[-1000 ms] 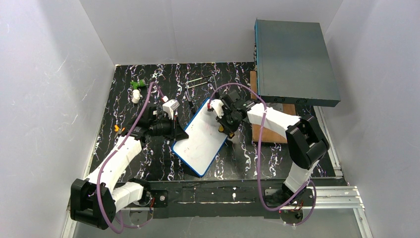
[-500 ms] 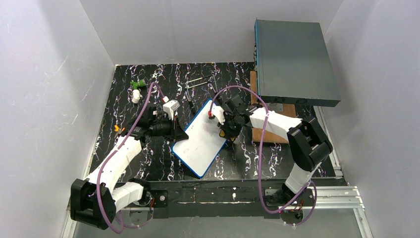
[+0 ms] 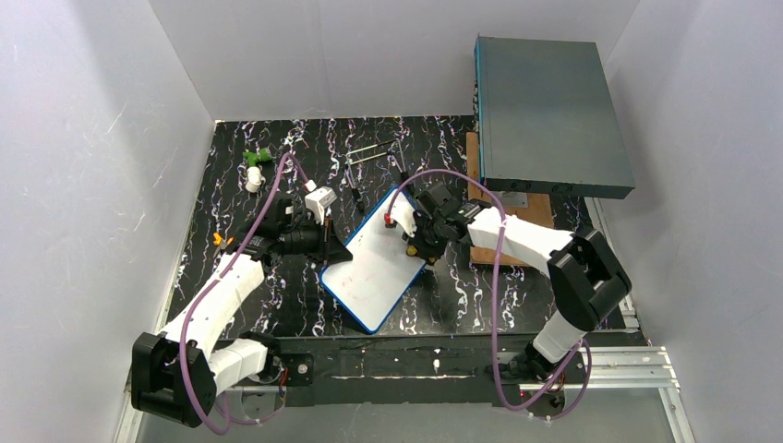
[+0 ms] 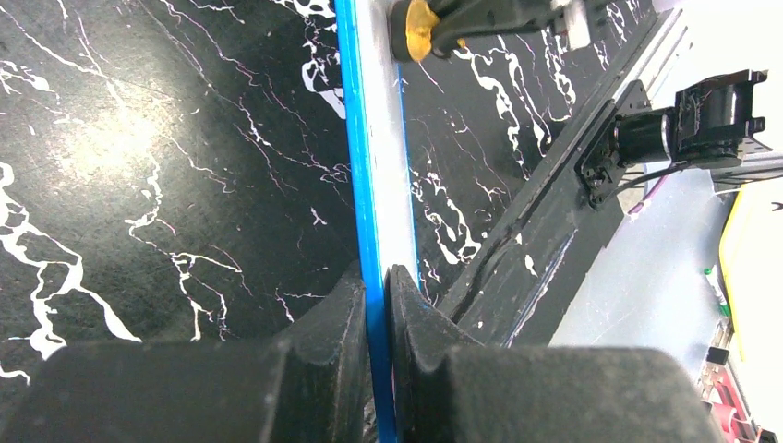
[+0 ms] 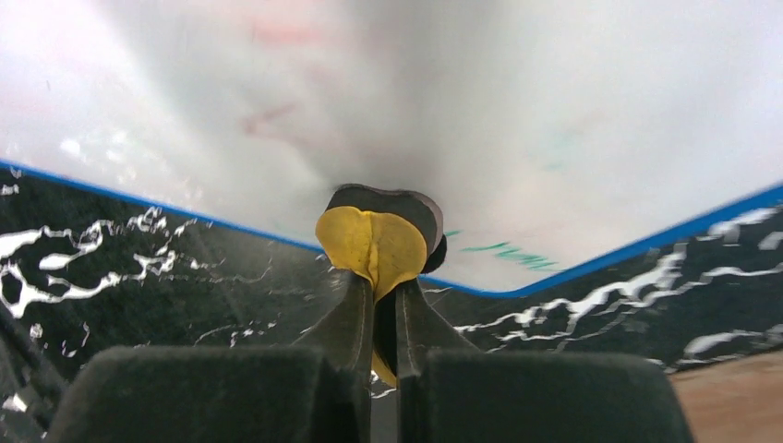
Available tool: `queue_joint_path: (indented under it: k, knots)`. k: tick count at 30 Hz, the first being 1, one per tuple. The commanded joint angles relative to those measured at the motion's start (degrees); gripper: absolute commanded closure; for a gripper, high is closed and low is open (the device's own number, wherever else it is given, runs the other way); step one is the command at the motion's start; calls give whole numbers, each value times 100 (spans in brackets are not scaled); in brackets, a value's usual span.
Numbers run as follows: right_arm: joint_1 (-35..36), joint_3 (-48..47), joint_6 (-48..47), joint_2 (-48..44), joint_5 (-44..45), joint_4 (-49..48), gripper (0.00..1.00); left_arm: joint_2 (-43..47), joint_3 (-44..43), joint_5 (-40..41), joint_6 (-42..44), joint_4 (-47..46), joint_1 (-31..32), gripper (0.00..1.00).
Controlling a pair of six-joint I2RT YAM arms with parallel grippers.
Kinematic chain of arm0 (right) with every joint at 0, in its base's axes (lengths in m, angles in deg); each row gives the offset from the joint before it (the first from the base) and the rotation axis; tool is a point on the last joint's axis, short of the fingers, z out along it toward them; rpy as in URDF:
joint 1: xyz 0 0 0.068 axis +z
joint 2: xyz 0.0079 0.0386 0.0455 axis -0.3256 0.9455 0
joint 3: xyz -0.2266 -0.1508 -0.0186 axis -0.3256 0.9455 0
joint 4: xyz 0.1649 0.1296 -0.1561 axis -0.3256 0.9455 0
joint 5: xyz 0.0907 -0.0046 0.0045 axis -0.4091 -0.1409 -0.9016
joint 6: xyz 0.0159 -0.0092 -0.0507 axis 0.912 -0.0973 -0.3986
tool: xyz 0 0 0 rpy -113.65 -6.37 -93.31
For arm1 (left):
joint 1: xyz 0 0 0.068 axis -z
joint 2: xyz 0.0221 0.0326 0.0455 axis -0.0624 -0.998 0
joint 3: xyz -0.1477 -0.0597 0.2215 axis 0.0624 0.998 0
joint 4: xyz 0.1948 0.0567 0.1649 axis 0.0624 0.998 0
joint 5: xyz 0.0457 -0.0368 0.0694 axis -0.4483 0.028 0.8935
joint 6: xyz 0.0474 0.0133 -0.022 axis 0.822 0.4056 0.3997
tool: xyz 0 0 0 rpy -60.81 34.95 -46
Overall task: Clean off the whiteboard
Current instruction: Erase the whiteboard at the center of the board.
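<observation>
Black marbled table (image 3: 277, 305), viewed from above. At its middle, blue-framed whiteboard (image 3: 374, 263), long axis running near-left to far-right, lying between both arms. Left arm stretched low across the table, left gripper (image 3: 334, 249) clamped on the board's left edge. Right arm bent inward, wrist tipped down, right gripper (image 3: 417, 242) at the board's right edge, squeezed onto a yellow eraser (image 5: 374, 238) touching the surface. Faint red smudges beyond the eraser, green marks just beside it.
</observation>
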Motion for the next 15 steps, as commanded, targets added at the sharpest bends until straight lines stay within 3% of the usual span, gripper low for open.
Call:
queue_joint_path:
  k: [1,15]
  knots:
    - [36,89,285,-465,500,-1163,99,-13,166,102,690,151,60,100]
    - [420,778,-784,-247,494,53,99,-64,157,42,647,100,34,100]
